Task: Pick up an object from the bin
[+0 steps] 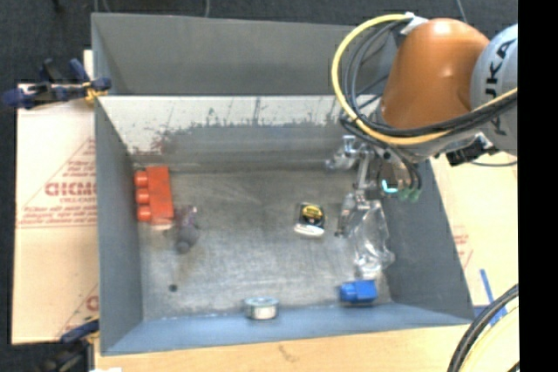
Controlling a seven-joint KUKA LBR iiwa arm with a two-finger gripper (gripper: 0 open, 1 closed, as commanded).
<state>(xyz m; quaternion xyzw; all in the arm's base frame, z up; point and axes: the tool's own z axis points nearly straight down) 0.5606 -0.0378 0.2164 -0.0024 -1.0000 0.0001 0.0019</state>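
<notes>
Jaws, their state impossible to tell, hang over a clear crumpled piece (pixel 372 250), its long axis running near-to-far

Black-yellow thing (pixel 309 219) too small to identify

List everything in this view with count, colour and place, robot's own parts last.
bin: one, grey metal, fills the middle.
block: one, orange-red, left side of the floor.
lump: one, grey, just right of the block.
small object: one, black, yellow and white, centre-right.
disc: one, silvery, by the front wall.
blue piece: one, front right.
clear thing: one, transparent, kind unclear, behind the blue piece.
end effector: one, metal, right of the small object.
arm cover: one, orange, upper right.
</notes>
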